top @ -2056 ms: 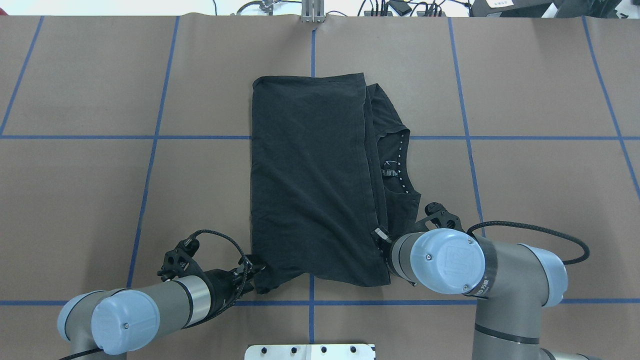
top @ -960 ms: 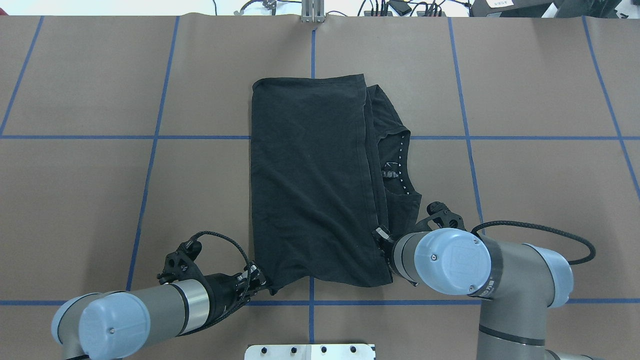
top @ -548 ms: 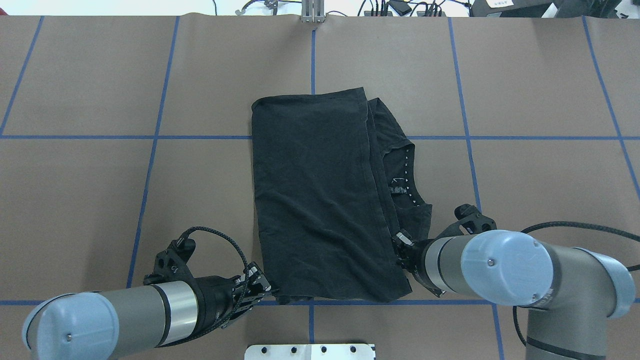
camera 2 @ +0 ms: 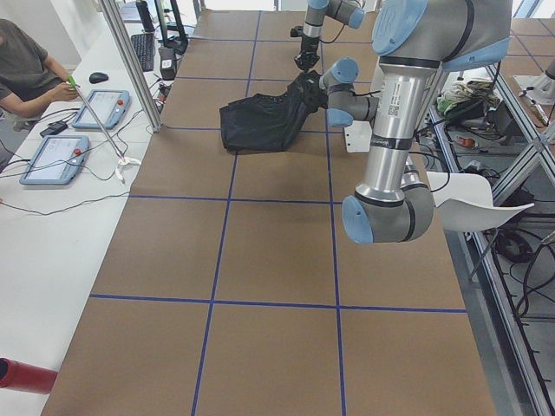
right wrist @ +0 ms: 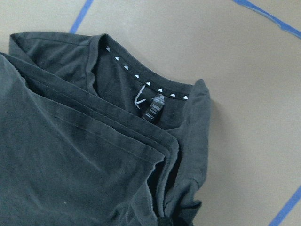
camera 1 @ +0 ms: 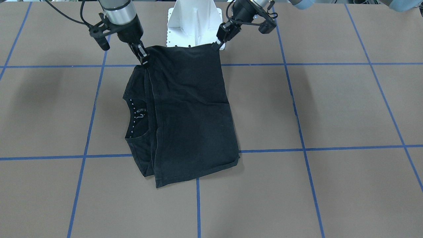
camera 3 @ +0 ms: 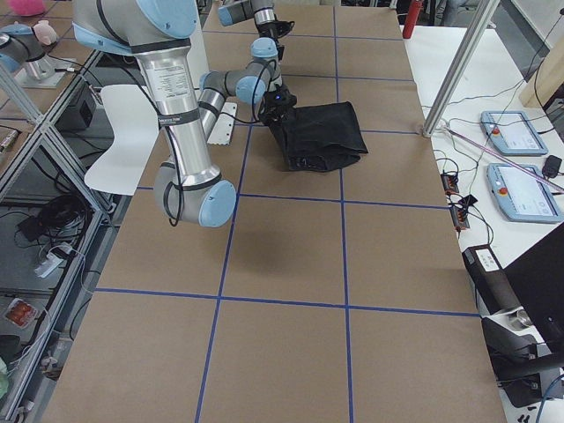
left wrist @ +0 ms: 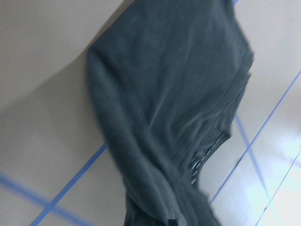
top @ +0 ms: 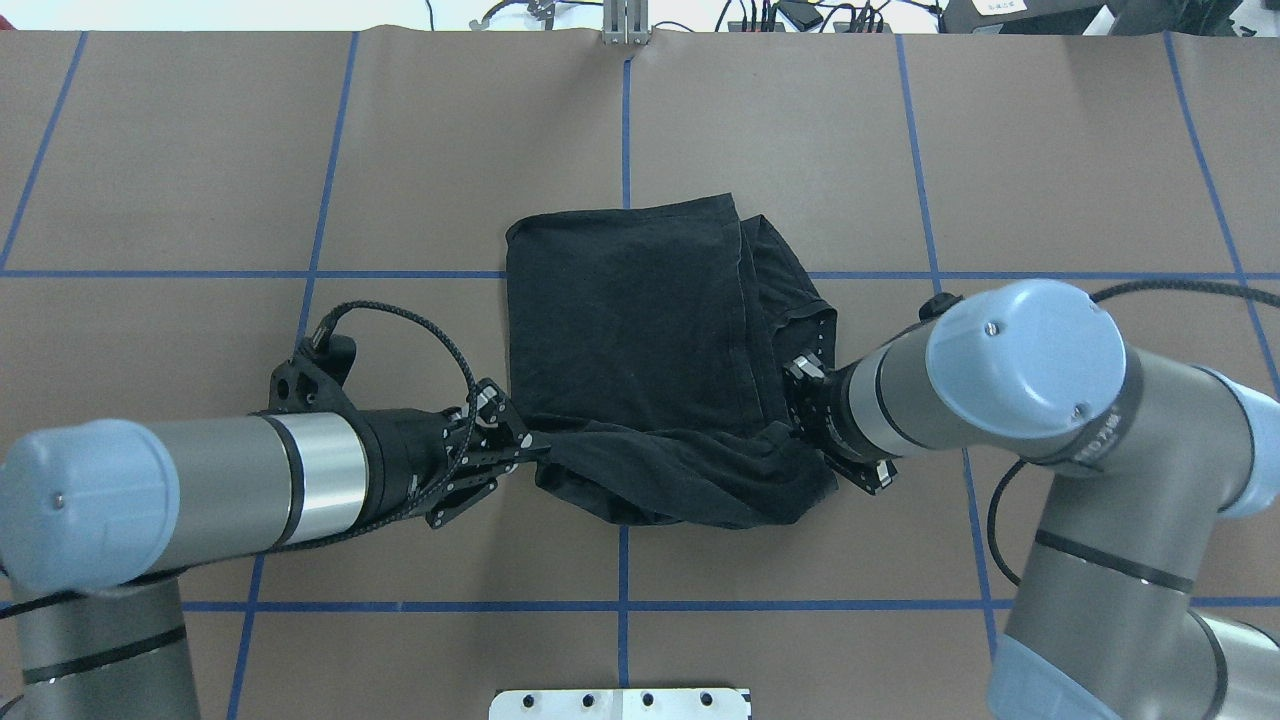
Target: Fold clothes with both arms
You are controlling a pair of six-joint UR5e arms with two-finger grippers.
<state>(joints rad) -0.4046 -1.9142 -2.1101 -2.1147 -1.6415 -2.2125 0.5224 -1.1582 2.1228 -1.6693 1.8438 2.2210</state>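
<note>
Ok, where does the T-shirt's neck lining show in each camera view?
Front-facing: neck lining at the T-shirt's picture-left edge.
Overhead: picture-right edge, beside the right arm.
Exterior left: too small to tell.
Exterior right: too small to tell.
Left wrist: pale marks, lower centre.
Right wrist: white triangles, upper centre.
Shared landmark: blue tape grid.

There is one shirt [camera 1: 188, 109] between two claws, the left claw [camera 1: 218, 42] and the right claw [camera 1: 143, 59], and one table [camera 1: 330, 105] beneath them.
</note>
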